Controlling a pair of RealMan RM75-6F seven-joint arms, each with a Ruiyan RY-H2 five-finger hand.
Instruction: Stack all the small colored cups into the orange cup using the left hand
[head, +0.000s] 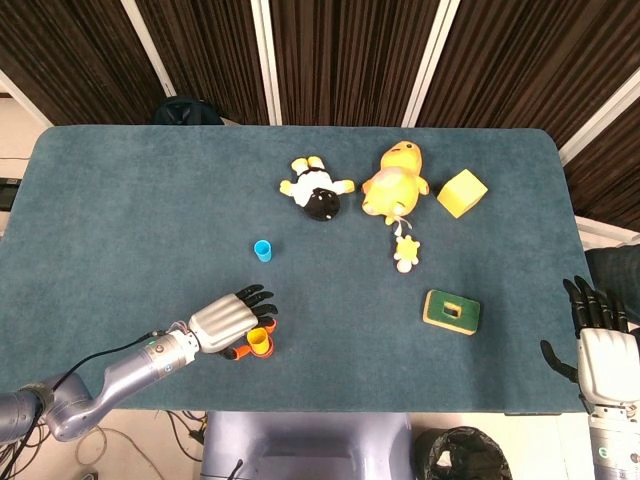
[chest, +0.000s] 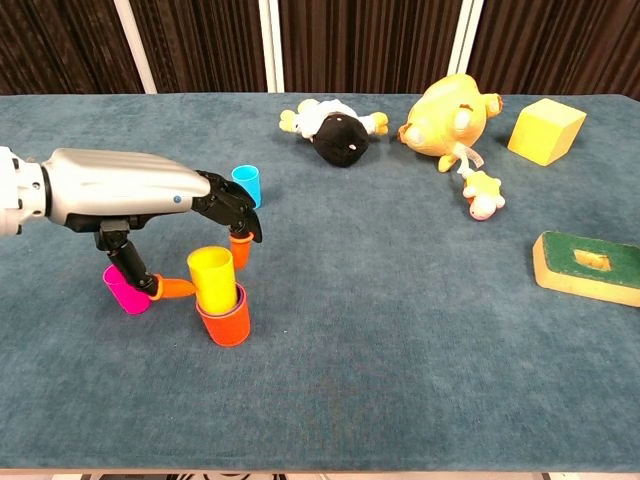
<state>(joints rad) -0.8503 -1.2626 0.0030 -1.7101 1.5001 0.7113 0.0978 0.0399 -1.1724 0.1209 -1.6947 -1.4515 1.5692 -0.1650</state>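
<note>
The yellow cup (chest: 212, 277) is seen standing partly sunk in the orange cup (chest: 225, 322), directly beneath the fingers of the left hand (chest: 150, 200); the thumb tip appears to lie against the yellow cup's left wall and another fingertip (chest: 240, 248) sits just behind it, so the cup seems pinched, though full contact cannot be confirmed from either view. In the head view the stack shows beside the left hand (head: 228, 320), and the yellow cup and part of the orange cup are both in sight.

The step in hand is judged to be the seating and release of the yellow cup; it is best done by pressing straight down until the cup rests level, then parting the fingers and lifting vertically, so that the orange cup is not tipped or dragged across the table (chest: 400, 350).

The magenta cup (chest: 122, 290) stands just left of the thumb, close enough to be knocked when the hand is withdrawn; the blue cup (chest: 246, 185) stands just beyond the fingertips, apart from them. Both are not yet stacked.

The right hand (head: 598, 345) is held at the far right table edge, fingers spread, holding nothing.
</note>
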